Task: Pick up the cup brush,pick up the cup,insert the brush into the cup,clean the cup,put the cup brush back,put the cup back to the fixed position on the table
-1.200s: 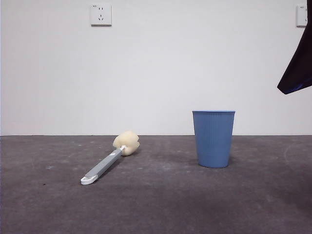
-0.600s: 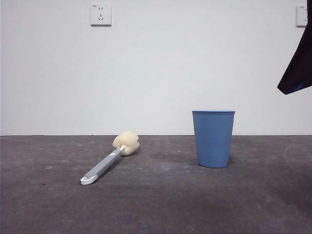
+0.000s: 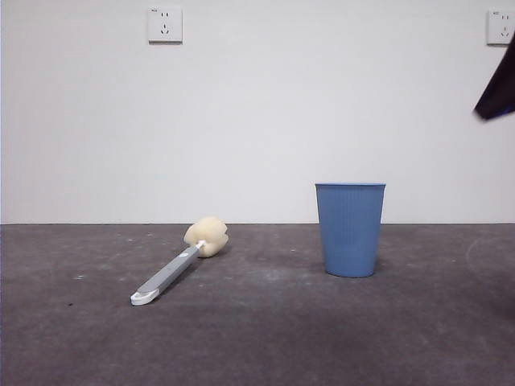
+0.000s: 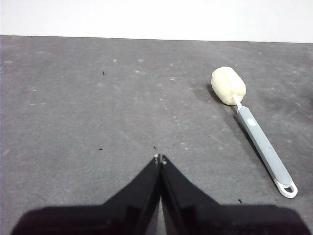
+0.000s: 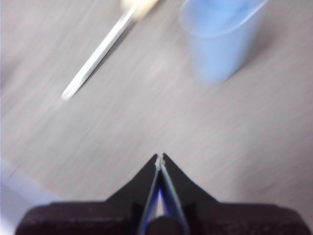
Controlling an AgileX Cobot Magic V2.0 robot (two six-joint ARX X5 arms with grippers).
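- The cup (image 3: 350,229) stands upright on the table (image 3: 265,338), right of centre, its mouth up and nothing inside that I can see from this low angle.
- The brush (image 3: 179,260) lies flat on the table, well apart from the cup and to its left in the front view.
- Its sponge head (image 3: 207,236) is the end nearer the wall (image 3: 257,121); the grey handle runs back toward the viewer and to the left, ending in the white loop (image 3: 143,298).
- Nothing is touching either one.
- The left gripper (image 4: 160,159) hangs over bare table with its two black jaws pressed together, tips meeting, holding nothing.
- From its wrist camera the brush (image 4: 254,129) shows off to one side, well clear of the tips; the sponge end lies toward the wall and the loop end closer to the camera.
- The right gripper (image 5: 160,157) also has its jaws closed tip to tip and empty.
- Its wrist picture is badly smeared, but the cup (image 5: 218,38) and the brush (image 5: 100,51) can both be made out beyond the tips, neither near them.
- In the front view a dark arm tip (image 3: 499,92) shows only at the upper right edge, high above the table.
- Two white sockets (image 3: 165,24) sit on the wall, one upper left, one at the top right corner.
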